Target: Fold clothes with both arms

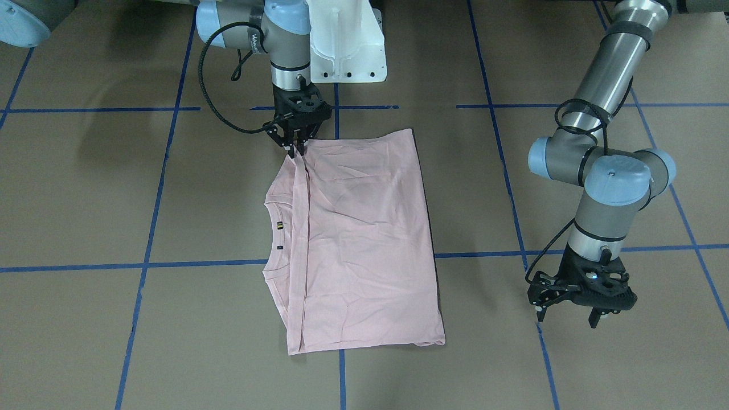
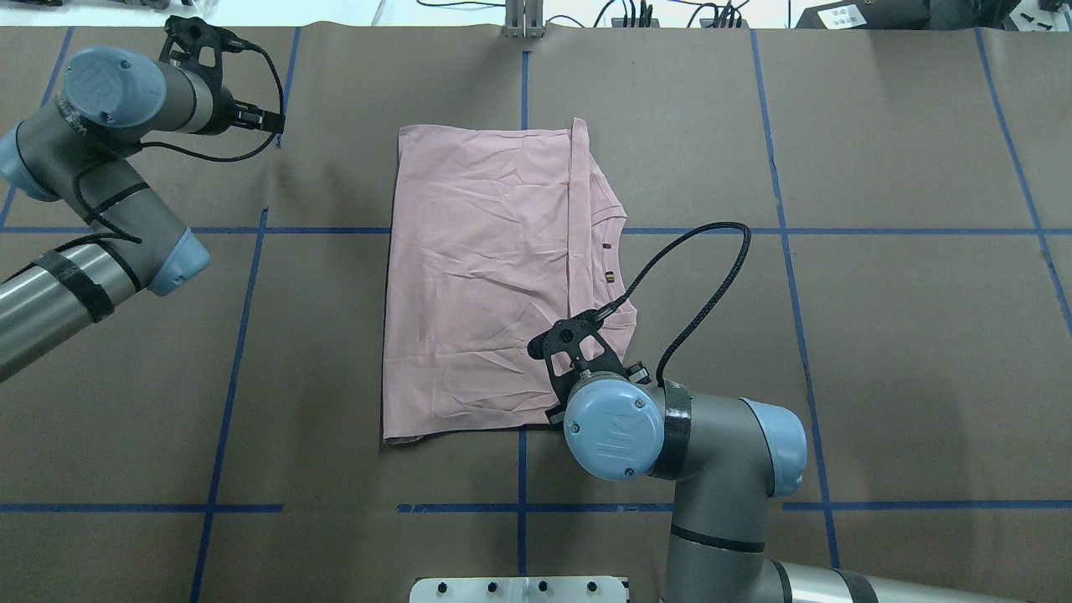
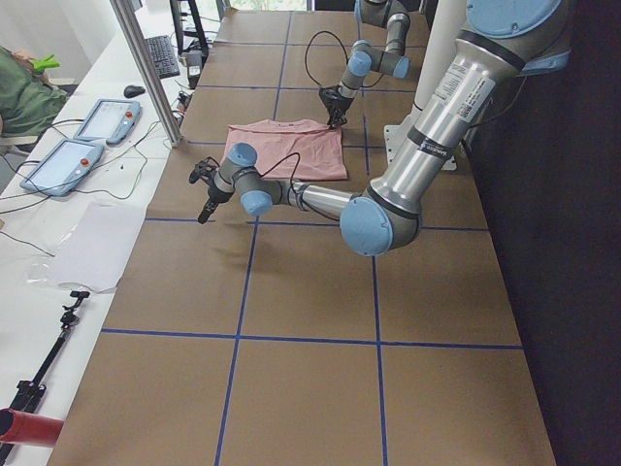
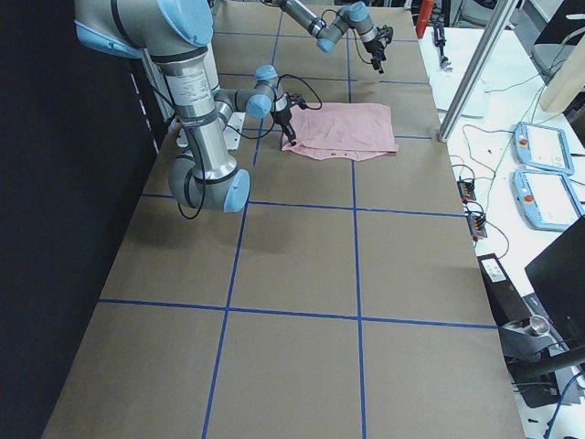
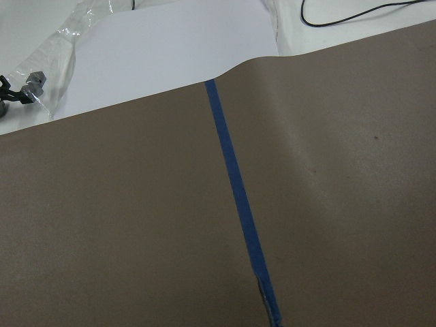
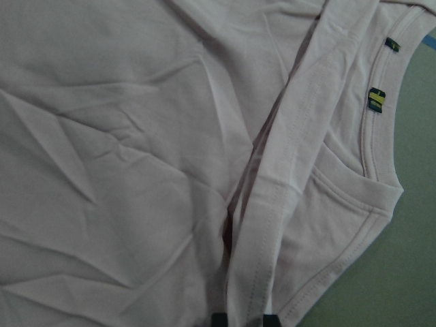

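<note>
The pale pink T-shirt (image 1: 364, 239) lies folded on the brown table with its plain back up. Its collar (image 1: 273, 228) peeks out along one side in the front-facing view. It also shows in the overhead view as the shirt (image 2: 477, 276), and fills the right wrist view as pink cloth (image 6: 136, 136). My right gripper (image 1: 296, 151) stands upright at the shirt's corner nearest the robot, closing on the folded-over hem. That hem runs between its fingertips (image 6: 219, 319). My left gripper (image 1: 566, 318) hangs open over bare table, well away from the shirt toward the far edge, holding nothing.
A white pedestal block (image 1: 347, 45) stands at the robot's edge just behind the shirt. Blue tape lines (image 5: 238, 197) grid the brown paper. Beyond the far edge are a metal post (image 3: 146, 68), two teach pendants (image 3: 63, 165) and cables.
</note>
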Tool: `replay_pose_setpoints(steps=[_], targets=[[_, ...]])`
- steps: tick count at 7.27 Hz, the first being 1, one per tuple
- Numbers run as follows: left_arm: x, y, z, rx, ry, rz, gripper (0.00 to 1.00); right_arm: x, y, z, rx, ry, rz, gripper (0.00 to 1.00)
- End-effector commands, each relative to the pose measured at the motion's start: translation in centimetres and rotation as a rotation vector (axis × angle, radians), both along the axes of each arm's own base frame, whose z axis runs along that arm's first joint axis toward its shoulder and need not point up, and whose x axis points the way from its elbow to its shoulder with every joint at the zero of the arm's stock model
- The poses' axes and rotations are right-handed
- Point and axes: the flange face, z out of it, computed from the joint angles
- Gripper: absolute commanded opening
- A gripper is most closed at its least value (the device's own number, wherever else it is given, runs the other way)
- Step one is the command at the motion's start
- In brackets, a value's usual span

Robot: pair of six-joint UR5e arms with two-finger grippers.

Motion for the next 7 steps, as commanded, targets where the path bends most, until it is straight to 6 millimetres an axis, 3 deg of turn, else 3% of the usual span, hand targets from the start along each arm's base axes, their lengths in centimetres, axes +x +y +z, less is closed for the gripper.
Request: replay_pose_setpoints(steps=[1,3,6,7], targets=[[0.0,0.0,-0.1,0.002,0.002,0.0,1.0,0.3,-0.4,-0.1,0.0,0.004,0.005,0.0],[0.0,0.0,-0.1,0.002,0.002,0.0,1.0,2.0,-0.4,-0.7,-0.001,0.005,0.014,0.0],[0.1,0.1,-0.1,-0.001,0.004,-0.001,1.0,2.7,0.1,2.9,-0.001,0.061,0.025,0.0],[0.1,0.1,-0.1,-0.002,0.003,-0.001,1.0,3.9,0.4,3.6,-0.003,0.06,0.039,0.04]])
